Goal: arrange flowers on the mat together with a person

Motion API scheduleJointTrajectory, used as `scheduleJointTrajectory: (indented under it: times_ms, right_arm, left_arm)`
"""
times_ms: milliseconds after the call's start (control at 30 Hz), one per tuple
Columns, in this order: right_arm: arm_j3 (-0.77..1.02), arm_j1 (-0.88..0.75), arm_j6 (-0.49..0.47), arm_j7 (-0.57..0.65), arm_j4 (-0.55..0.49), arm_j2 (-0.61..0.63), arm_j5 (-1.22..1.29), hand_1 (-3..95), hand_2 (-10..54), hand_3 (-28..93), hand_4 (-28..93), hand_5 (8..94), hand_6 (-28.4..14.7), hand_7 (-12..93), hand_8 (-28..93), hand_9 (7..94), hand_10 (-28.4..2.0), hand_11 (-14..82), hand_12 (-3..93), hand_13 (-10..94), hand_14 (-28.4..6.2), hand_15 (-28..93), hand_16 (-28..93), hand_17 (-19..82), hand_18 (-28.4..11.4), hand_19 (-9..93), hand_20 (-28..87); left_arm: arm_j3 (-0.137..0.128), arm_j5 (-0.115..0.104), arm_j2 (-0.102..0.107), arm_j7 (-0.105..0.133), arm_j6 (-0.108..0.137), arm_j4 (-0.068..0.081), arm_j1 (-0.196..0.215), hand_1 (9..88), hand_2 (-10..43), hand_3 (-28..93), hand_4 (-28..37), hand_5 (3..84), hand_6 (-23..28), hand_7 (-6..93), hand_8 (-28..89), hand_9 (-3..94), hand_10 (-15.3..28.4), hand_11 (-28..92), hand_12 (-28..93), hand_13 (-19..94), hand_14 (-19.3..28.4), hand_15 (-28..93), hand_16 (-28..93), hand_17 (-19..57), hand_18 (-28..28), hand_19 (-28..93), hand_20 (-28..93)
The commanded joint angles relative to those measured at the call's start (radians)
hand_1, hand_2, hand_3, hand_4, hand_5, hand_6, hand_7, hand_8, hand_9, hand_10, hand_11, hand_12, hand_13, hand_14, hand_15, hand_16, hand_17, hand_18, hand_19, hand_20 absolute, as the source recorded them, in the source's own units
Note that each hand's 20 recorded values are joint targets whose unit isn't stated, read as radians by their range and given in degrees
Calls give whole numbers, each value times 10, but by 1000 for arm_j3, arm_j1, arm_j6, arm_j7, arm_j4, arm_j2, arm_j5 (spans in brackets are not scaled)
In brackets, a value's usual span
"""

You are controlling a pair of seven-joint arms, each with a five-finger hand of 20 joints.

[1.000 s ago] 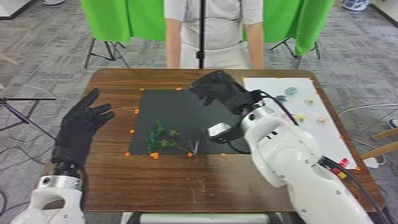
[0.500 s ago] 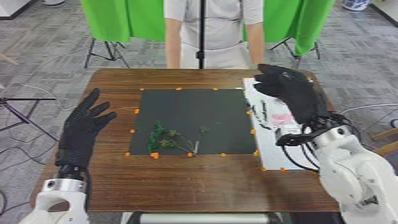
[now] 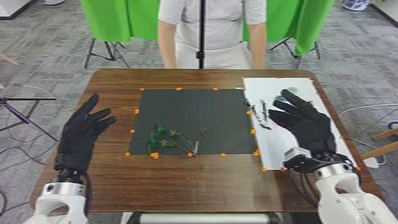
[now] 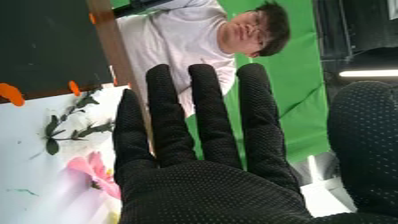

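In the head view my left hand (image 3: 80,131) is held open over the table's left side. My right hand (image 3: 306,127) is open above the white sheet (image 3: 275,145), and in the right wrist view the right hand (image 4: 209,192) has straight fingers and holds nothing. Green stems (image 3: 160,138) lie at the lower left of the dark mat (image 3: 191,110), with a small sprig (image 3: 203,131) to their right. A leafy sprig (image 3: 258,113) lies on the sheet's left part. The right wrist view shows a leafy sprig (image 4: 67,127) and a pink flower (image 4: 93,172) on the sheet.
The brown table (image 3: 195,187) carries orange markers (image 3: 155,155) around the mat's edges. A thin black pole (image 3: 202,35) rises beyond the far edge. Green cloth (image 3: 302,22) hangs behind.
My right hand first moved off the mat to the right over the sheet, then back toward the table's near side, uncovering more of the sheet. The left hand shifted only slightly.
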Motion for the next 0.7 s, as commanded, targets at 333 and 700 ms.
scheduleJointTrajectory:
  times_ms: [333, 700]
  right_arm:
    - [39, 29, -50, 11, 12, 22, -30, 147, 66, 812, -283, 443, 32, 154, -129, 443, -137, 118, 147, 296, -185, 308, 150, 19, -209, 381, 185]
    - [54, 18, -57, 15, 18, 30, -21, 145, 64, 812, -283, 442, 32, 153, -128, 446, -137, 118, 147, 297, -187, 309, 154, 17, -211, 379, 187]
  left_arm:
    - [-4, 11, -14, -25, -21, 8, 4, 209, 24, 785, -283, 320, 32, 84, -78, 331, 173, 247, 111, 229, 242, 526, -87, -77, 231, 453, 144]
    - [-5, 12, -18, -34, -17, 4, 9, 208, 22, 787, -283, 321, 33, 84, -77, 332, 174, 251, 111, 229, 241, 523, -86, -75, 232, 460, 147]
